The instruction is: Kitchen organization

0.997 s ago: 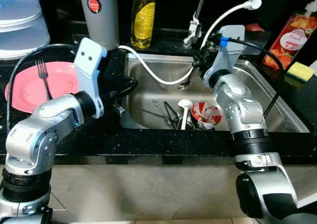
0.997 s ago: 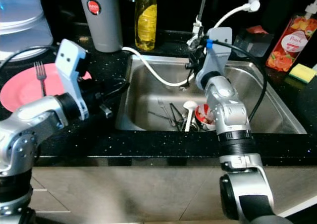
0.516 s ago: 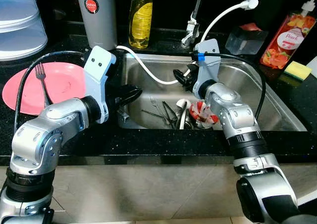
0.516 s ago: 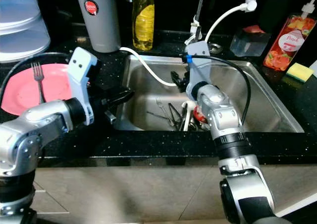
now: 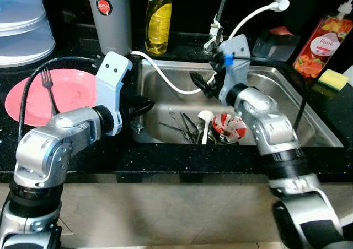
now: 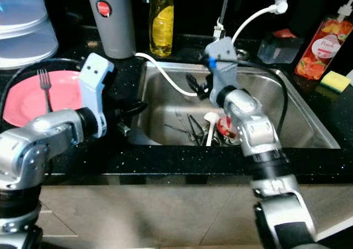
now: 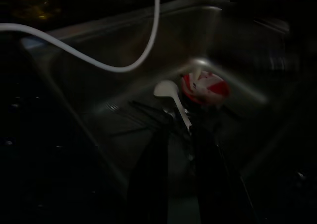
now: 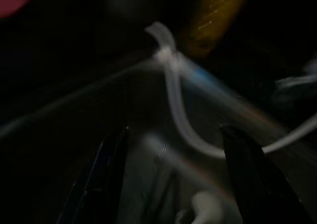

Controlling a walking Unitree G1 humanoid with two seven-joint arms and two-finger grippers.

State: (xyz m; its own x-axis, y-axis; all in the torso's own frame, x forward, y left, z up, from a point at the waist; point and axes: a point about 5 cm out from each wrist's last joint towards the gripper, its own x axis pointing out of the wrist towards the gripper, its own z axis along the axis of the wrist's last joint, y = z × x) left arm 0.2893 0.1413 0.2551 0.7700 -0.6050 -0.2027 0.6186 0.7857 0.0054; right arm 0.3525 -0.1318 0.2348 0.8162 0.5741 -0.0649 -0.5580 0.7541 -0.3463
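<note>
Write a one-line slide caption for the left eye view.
Both grippers, left and right, hover over a steel sink holding a white spoon, utensils and a red-patterned cup.

1. I see the sink point(image 5: 309, 114) at the centre, set into the counter point(image 5: 182, 160).
2. In the basin, cutlery point(image 5: 185, 126), a ladle point(image 5: 204, 122) and a bowl point(image 5: 230, 126) lie together toward 6 o'clock.
3. A hose point(image 5: 165, 78) drapes in from the basin's 11 o'clock corner toward the tap point(image 5: 216, 28) at 12.
4. A plate point(image 5: 33, 97) sits on the counter at 9 o'clock, a fork point(image 5: 48, 86) lying on it.
5. A canister point(image 5: 110, 17) and a soap bottle point(image 5: 158, 15) stand behind at 11 o'clock.
6. A sponge point(image 5: 334, 79) lies at 2 o'clock, a pump bottle point(image 5: 322, 42) just behind it.
</note>
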